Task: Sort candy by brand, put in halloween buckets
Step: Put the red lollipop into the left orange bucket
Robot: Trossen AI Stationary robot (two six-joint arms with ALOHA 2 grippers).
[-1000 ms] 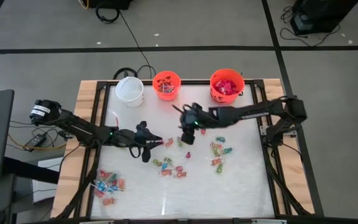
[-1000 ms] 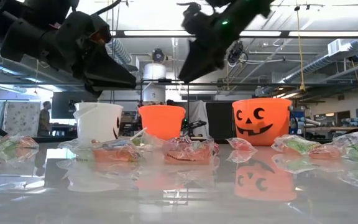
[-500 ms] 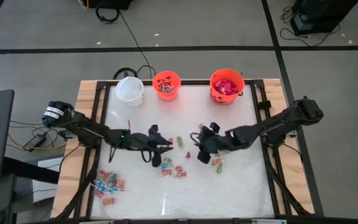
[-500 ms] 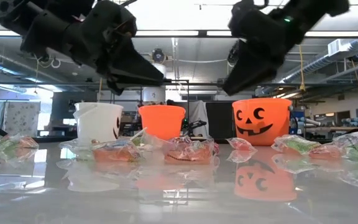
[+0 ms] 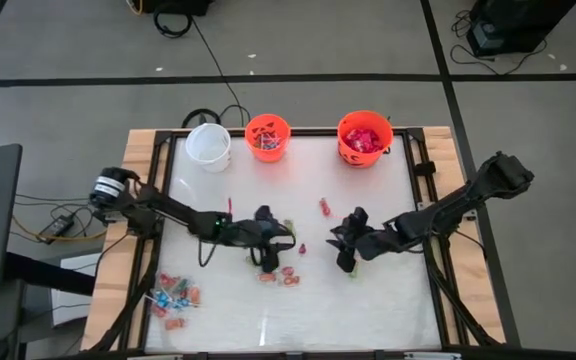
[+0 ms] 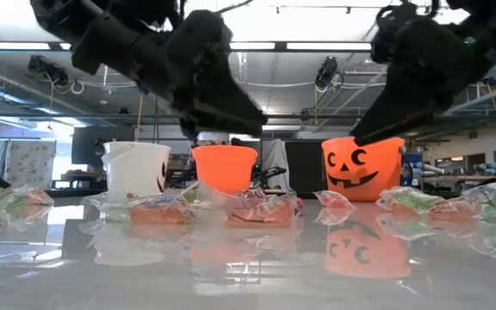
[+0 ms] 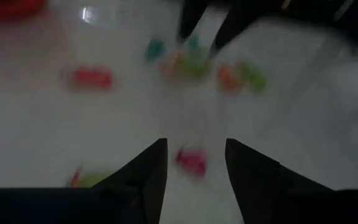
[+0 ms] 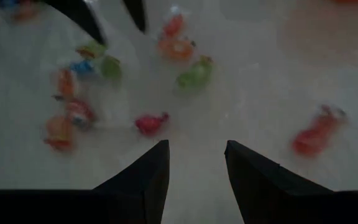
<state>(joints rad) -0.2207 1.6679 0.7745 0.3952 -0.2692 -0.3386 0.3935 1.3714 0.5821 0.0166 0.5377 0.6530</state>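
While both arms hang low over the glossy white table (image 5: 368, 300), the left end effector (image 7: 194, 180) and right end effector (image 8: 194, 180) stand apart and empty above scattered crinkly candy (image 5: 283, 275), its orientation unclear. Three round plastic buckets (image 5: 266, 135) line the far edge.

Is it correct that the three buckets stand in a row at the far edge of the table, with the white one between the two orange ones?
Not quite. The white bucket is at the left end of the row, not in the middle. The small orange bucket stands between it and the larger orange bucket. The high view shows this; the row does stand at the table's far edge.
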